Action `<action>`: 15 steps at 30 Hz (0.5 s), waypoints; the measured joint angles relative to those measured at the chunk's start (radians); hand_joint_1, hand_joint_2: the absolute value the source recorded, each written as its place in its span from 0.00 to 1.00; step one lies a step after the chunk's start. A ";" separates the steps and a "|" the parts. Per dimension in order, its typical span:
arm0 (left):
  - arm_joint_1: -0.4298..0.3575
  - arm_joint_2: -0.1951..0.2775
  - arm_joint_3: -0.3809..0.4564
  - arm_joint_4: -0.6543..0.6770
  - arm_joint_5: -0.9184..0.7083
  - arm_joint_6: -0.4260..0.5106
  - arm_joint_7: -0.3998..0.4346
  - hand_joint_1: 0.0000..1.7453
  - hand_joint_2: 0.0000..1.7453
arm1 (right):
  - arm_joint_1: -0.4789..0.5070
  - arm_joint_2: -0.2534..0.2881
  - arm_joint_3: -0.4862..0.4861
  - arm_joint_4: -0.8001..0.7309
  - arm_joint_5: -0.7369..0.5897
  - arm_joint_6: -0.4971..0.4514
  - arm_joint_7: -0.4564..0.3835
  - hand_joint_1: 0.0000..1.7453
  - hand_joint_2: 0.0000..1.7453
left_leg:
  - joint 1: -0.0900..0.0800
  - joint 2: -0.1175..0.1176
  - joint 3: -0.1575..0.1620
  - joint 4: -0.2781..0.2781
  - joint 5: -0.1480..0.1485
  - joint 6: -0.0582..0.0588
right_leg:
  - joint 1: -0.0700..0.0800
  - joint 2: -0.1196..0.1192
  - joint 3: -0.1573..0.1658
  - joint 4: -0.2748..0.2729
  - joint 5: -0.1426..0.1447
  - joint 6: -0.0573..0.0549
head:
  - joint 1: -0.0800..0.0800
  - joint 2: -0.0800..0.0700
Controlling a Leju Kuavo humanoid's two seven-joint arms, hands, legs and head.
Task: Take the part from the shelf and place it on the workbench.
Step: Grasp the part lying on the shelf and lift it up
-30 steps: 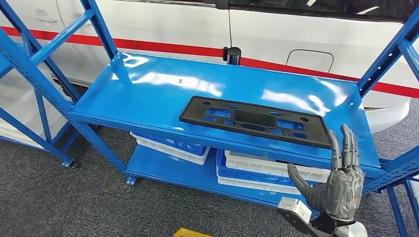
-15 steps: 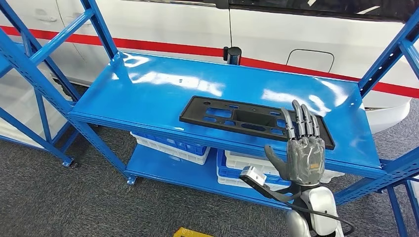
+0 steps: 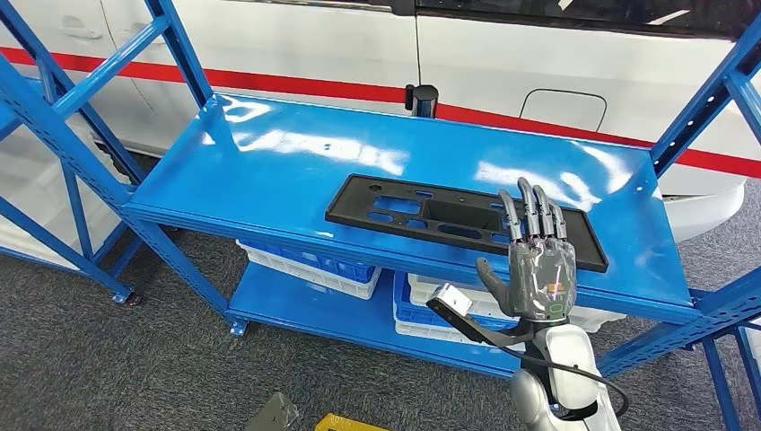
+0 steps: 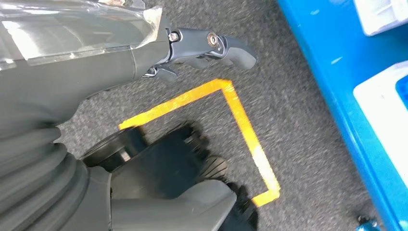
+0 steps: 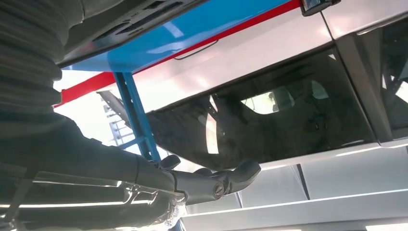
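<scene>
The flat black plastic part, a long rectangular panel w/ several cut-outs, lies flat on the top board of the glossy blue metal shelf, toward the front edge and right of centre. Nothing holds it.

Step in hand, as I read it: the reach, pre-grasp. The right robot hand is raised in front of the shelf's front edge w/ its back to the head camera, fingers straight up and slightly apart, thumb out to the side, holding nothing. In the head view the fingertips overlap the part's near right end; can't tell if they touch it or hover just short.

Next move prob. calls for bringing the fingers over the part's near long edge and the thumb under or against it, then closing. The part is thin and flat on the board, so getting a digit beneath it looks like the hard bit; sliding it toward the front edge could help.

Left robot hand, in the left wrist view, hangs low over grey carpet w/ a yellow tape mark; fingers nearly straight, nothing in them.

Beyond: white/blue plastic crates on the lower shelf board, a white vehicle w/ a red stripe behind.
</scene>
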 joint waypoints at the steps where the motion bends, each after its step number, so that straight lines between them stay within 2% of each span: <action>1: -0.007 -0.016 0.020 0.019 -0.012 -0.017 0.004 0.00 1.00 | 0.000 0.000 0.000 0.002 0.001 0.000 0.003 0.00 1.00 | 0.000 0.000 0.000 0.000 0.000 0.000 | 0.000 0.000 0.000 0.000 0.000 0.000 | 0.000 0.000; 15: -0.074 -0.216 0.345 0.202 -0.260 -0.253 0.066 0.00 1.00 | 0.015 -0.010 -0.009 0.011 0.021 0.020 0.041 0.00 1.00 | 0.000 0.000 0.000 0.000 0.000 0.000 | 0.000 0.000 -0.001 0.000 0.000 0.000 | 0.000 0.000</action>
